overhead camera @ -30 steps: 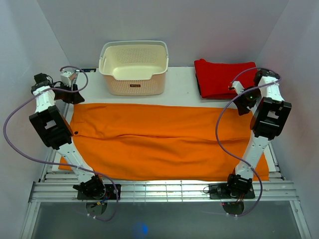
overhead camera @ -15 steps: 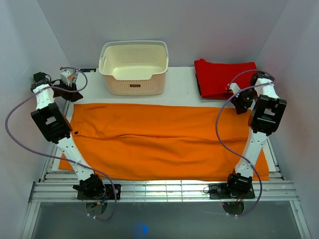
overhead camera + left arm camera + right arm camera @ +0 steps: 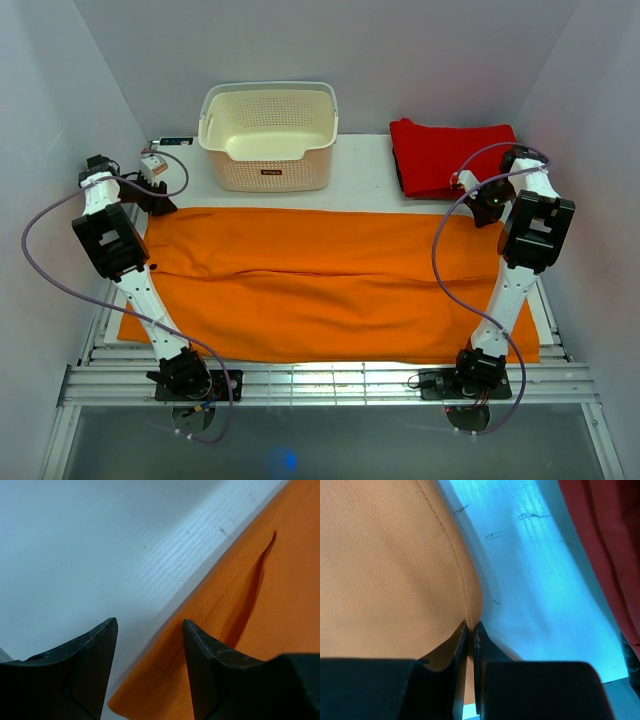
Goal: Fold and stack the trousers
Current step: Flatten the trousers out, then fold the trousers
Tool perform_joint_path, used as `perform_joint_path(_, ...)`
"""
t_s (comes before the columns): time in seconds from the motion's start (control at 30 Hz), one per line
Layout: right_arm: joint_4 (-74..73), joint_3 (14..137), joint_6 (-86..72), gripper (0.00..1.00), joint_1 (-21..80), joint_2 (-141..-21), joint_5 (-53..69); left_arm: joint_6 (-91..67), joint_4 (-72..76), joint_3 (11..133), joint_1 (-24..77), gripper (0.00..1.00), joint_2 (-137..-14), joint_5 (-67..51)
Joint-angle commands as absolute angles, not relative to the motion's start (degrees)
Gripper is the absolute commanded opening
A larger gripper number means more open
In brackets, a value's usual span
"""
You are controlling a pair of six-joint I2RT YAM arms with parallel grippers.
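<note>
The bright orange trousers [image 3: 320, 285] lie flat across the table, nearly its full width. At their far left corner my left gripper [image 3: 163, 203] stands open; in the left wrist view its fingers straddle the corner of the orange cloth [image 3: 165, 690] without pinching it. My right gripper [image 3: 478, 204] is at the far right corner, shut on the hem edge of the trousers [image 3: 395, 565], its two fingertips [image 3: 463, 630] pressed together on the cloth fold.
A cream perforated basket [image 3: 268, 135] stands at the back middle. A red folded cloth [image 3: 445, 155] lies at the back right, close behind my right gripper, and shows as a red edge [image 3: 610, 540] in the right wrist view. White table [image 3: 365, 175] between them.
My right gripper has closed on the far right corner of the trousers. My left gripper has moved right and down to the far left corner, still open.
</note>
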State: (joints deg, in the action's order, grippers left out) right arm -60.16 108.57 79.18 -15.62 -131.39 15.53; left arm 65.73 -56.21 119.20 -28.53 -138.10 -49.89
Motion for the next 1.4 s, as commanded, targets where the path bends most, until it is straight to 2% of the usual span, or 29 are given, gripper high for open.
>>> perform_joint_path(0.0,-56.52,106.52,82.18,0.08,-16.00,-132.80,11.43,71.10,-61.17,120.77,-29.09,0.65,-135.53,-54.49)
perform_joint_path(0.33,-55.72,106.44,82.00,0.08,-16.08,-131.84,12.04,71.54,-63.45,120.85,-30.15,0.65,-133.68,-58.62)
perform_joint_path(0.53,-55.46,106.96,82.00,0.08,-16.00,-131.22,12.22,73.12,-64.86,121.64,-30.15,0.65,-135.70,-55.99)
perform_joint_path(0.6,-55.46,106.96,81.83,0.08,-16.08,-130.78,12.39,73.21,-65.04,122.86,-30.06,0.62,-137.62,-54.94)
perform_joint_path(0.8,-55.37,107.66,81.83,0.08,-16.00,-130.17,12.39,72.51,-64.86,126.47,-30.06,0.46,-141.76,-52.12)
perform_joint_path(0.93,-55.55,108.89,81.30,0.08,-16.08,-130.43,13.01,72.42,-64.60,126.39,-29.88,0.43,-142.12,-51.50)
perform_joint_path(0.97,-55.55,109.07,81.12,0.08,-16.08,-130.43,13.18,72.51,-64.69,126.30,-29.88,0.44,-142.12,-51.59)
perform_joint_path(1.03,-55.63,109.16,80.95,0.08,-16.08,-130.52,13.10,72.42,-64.86,125.95,-29.88,0.56,-141.86,-51.85)
perform_joint_path(1.13,-55.81,108.81,80.95,0.08,-16.00,-130.34,13.10,72.42,-64.95,125.51,-29.88,0.65,-141.15,-53.35)
perform_joint_path(1.37,-55.81,108.46,81.04,0.08,-16.08,-129.82,13.10,70.23,-64.42,125.07,-29.97,0.67,-138.25,-58.27)
